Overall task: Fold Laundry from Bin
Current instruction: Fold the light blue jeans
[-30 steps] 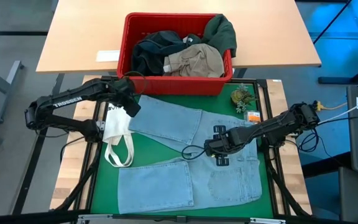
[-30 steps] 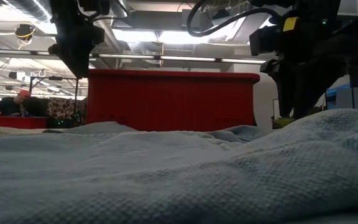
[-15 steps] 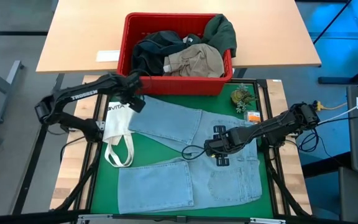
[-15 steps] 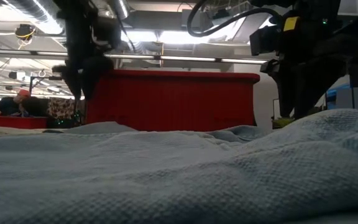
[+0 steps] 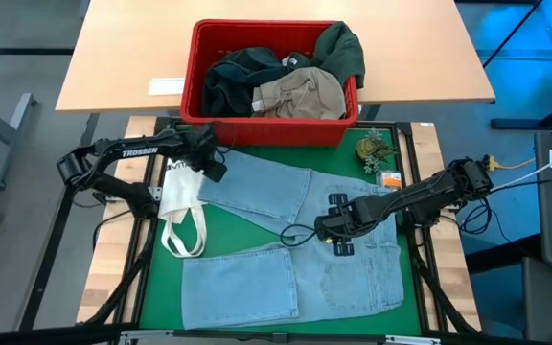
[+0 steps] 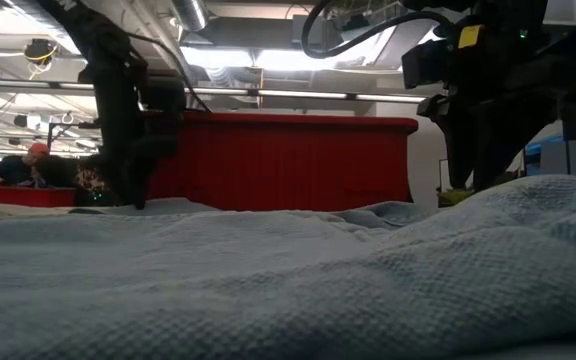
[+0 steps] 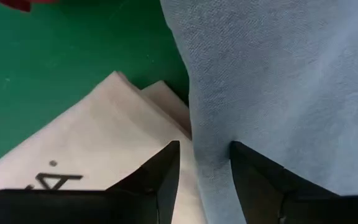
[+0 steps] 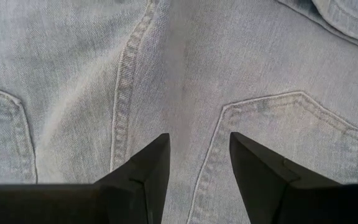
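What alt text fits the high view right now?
Light blue jeans lie spread on the green mat, the left gripper at a leg's edge beside a white tote bag, the right gripper over the seat; behind, a red bin holds more garments.

readable text: one brand name, one partial print

"trossen" stands in white letters on the left arm (image 5: 140, 150). the white tote bag (image 5: 178, 196) bears dark printed letters, seen only in part, with an "a" legible in the left wrist view; the rest cannot be read.
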Motion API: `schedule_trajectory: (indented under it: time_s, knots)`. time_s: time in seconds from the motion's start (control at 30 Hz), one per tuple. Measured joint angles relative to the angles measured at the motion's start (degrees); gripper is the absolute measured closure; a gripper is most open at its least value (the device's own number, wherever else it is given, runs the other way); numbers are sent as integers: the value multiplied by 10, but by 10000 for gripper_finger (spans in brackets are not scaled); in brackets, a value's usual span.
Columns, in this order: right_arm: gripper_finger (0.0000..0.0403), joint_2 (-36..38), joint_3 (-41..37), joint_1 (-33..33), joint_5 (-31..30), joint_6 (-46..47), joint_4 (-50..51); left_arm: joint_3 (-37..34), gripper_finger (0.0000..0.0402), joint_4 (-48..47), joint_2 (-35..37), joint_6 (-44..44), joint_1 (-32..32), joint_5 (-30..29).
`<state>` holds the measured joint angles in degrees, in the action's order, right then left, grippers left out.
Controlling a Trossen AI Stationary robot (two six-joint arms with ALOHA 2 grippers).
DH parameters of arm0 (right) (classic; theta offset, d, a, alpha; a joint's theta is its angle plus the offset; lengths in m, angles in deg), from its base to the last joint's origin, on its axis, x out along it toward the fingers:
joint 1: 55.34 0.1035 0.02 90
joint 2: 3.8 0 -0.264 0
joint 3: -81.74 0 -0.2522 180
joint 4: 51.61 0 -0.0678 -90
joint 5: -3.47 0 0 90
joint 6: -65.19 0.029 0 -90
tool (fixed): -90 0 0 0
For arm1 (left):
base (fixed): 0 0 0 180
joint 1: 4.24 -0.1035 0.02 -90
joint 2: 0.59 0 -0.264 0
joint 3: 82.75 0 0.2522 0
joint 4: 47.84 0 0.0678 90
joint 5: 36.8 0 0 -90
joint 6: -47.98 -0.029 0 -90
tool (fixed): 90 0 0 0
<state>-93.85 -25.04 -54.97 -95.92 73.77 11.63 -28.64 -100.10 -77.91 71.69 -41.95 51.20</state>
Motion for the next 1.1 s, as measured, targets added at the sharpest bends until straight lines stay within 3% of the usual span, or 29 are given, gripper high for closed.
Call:
schedule_trajectory:
  time_s: [0.27, 0.5, 0.83, 1.1]
  knots:
    - [237, 0, 0, 0, 0, 0, 0, -9, 290, 23, 0, -2, -1, 15]
    - [237, 0, 0, 0, 0, 0, -1, -5, 388, 20, 0, 26, -1, 69]
    - [237, 0, 0, 0, 0, 19, -2, 75, 397, 20, 2, 91, 23, 152]
    - [237, 0, 37, 0, 1, 19, 41, 141, 399, 40, 2, 168, 96, 166]
